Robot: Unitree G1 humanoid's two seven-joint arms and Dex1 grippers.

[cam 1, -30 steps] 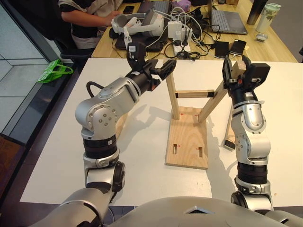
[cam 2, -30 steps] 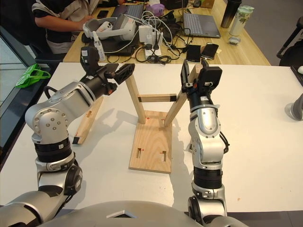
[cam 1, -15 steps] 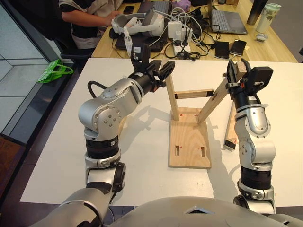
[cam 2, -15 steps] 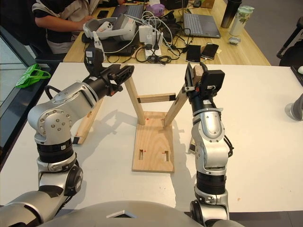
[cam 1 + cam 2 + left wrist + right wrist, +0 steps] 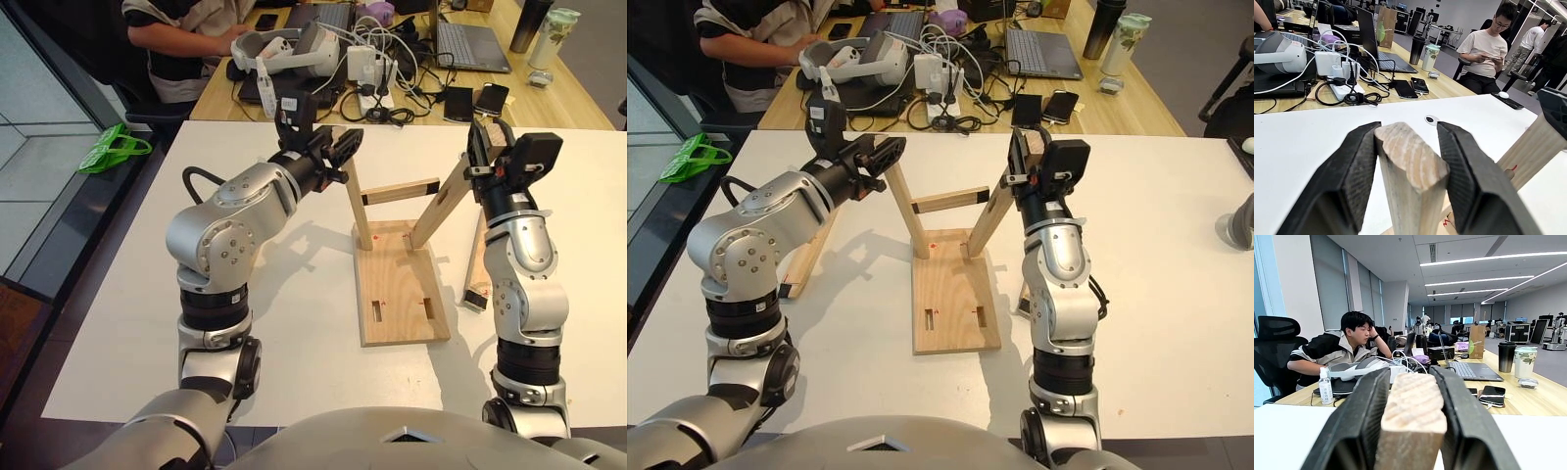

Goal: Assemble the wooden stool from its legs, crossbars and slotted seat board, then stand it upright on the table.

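Left gripper (image 5: 343, 145) clamps the left leg (image 5: 358, 206), right gripper (image 5: 487, 147) the right leg (image 5: 446, 201), both legs standing at the far end of the seat board (image 5: 402, 294), at the centre of the table (image 5: 294, 323). Its near end has swung rightward: legs seemingly still seated.

The seat board (image 5: 402, 294) is pale honey wood with faint straight grain and tiny red marks by its slots. The left leg (image 5: 355, 201) and right leg (image 5: 441, 201) match it. The crossbar (image 5: 400, 192) is black at both ends (the loose leg (image 5: 477, 264) is black at one end). The left gripper (image 5: 1408, 166) and right gripper (image 5: 1410, 416) are black, the table (image 5: 118, 294) white.
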